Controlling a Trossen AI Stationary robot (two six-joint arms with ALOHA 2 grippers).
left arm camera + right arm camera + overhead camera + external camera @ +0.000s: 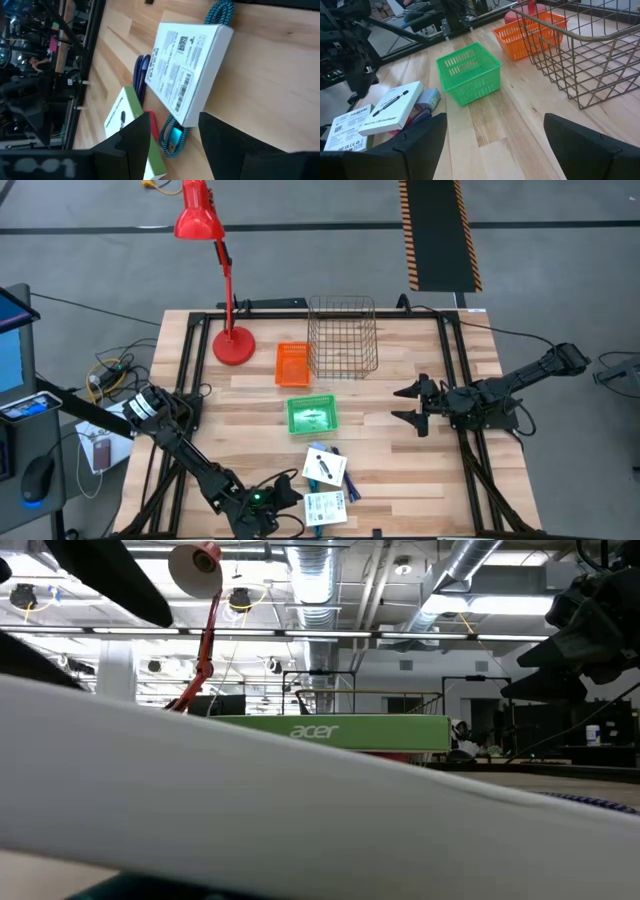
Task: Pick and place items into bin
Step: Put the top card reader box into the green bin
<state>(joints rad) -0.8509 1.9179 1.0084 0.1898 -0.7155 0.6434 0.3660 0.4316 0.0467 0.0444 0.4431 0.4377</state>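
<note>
— Wooden table, concrete floor around it; where do the items sit?

— White card packs at six o'clock, beside the left gripper — fingers parted, grasping nothing; right gripper at three o'clock, spread wide, empty.

— Risk?

— Probably the teal braided cord snagging; green bin sits centre.

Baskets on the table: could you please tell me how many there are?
3: a green plastic basket mid-table, an orange plastic basket behind it beside the red lamp's base, and a wire basket right of the orange one. None seems hidden.
</note>
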